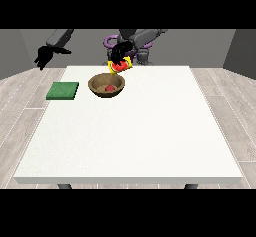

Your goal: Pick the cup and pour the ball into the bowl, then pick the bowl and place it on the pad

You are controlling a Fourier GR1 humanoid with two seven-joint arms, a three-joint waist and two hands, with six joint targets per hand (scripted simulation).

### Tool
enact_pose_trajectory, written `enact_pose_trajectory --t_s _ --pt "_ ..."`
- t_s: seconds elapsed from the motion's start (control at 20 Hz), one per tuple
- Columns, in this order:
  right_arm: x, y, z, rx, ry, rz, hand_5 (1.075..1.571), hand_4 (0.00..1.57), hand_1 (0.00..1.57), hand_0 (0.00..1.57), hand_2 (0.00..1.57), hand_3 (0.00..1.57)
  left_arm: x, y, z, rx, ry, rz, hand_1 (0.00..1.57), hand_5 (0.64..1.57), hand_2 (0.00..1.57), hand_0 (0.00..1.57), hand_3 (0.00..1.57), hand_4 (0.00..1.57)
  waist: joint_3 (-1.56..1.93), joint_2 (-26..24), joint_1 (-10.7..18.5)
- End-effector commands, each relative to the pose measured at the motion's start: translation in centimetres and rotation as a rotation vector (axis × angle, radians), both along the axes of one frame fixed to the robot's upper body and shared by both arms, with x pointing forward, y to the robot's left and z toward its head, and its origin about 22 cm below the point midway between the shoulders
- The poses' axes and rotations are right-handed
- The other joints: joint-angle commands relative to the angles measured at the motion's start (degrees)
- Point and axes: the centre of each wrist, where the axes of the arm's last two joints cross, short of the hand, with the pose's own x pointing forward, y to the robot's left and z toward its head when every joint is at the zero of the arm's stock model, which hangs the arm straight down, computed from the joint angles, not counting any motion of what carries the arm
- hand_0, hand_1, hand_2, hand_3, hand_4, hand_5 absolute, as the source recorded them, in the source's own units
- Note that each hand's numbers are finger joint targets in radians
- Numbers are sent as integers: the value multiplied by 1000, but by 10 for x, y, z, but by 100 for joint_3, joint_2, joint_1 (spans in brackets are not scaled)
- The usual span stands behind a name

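Now the brown bowl [106, 85] stands on the white table [150, 131] with a red ball [109, 88] inside; the yellow-and-red cup [120, 66] is tipped above its far rim, mouth down toward the bowl; the hand at the view's right [118, 54] is curled round the cup; the hand at the view's left [44, 58] hangs beyond the green pad [63, 90], its fingers I cannot tell.

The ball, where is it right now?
In the front view, the red ball lies inside the brown bowl, right of the green pad.
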Motion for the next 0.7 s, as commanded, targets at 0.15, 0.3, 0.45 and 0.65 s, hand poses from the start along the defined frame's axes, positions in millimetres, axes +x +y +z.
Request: enact_pose_trajectory --t_s 0.15,0.3,0.45,0.65 --pt "-8 -6 -11 -1 52 -41 1521 0 0 0 0 239 -7 -28 29 261 -81 -66 769 1416 1571 769 1571 1200 6 -317 182" --pt "-8 -5 -14 17 29 -52 1515 0 0 0 0 200 0 -38 52 340 -182 -70 1556 1451 1571 1556 1571 1198 5 -100 291" --pt "-12 -10 -12 3 34 -33 1516 0 0 0 0 172 9 -28 52 367 -151 -52 1557 1467 1571 1557 1571 1191 1 -304 170" --pt "-15 -13 -18 40 24 -72 1528 0 0 0 0 262 8 -31 69 341 -202 -88 1499 1457 1571 1499 1571 1209 1 46 356"
